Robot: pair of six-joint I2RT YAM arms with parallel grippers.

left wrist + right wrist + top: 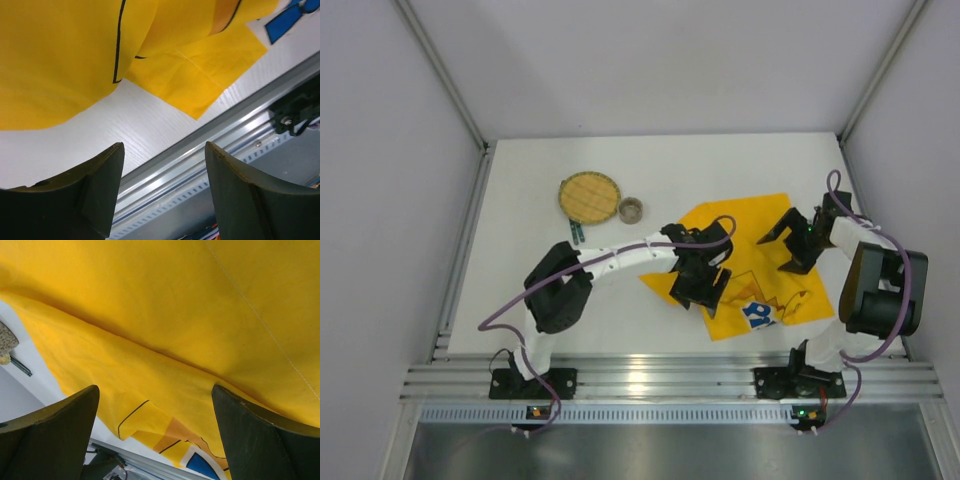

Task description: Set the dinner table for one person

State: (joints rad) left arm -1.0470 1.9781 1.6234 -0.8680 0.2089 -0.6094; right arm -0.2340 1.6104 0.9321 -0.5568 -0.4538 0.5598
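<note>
Well, the white counter [650,165] lies bare along its far side and front left. Walls close it at both sides, and a ribbed metal rail [670,378] edges the front. A yellow cloth [755,225] lies rumpled and cornerwise on the right half, its near corner just short of that rail. My left tool [165,150] hangs by the cloth's left edge, jaws apart with nothing between them. My right tool [155,390] hangs over the cloth's right part, jaws wide, gripping nothing. The cloth's blue print [757,315] is too small to read. A round woven mat [590,197] and a small cup [631,210] sit far left.
</note>
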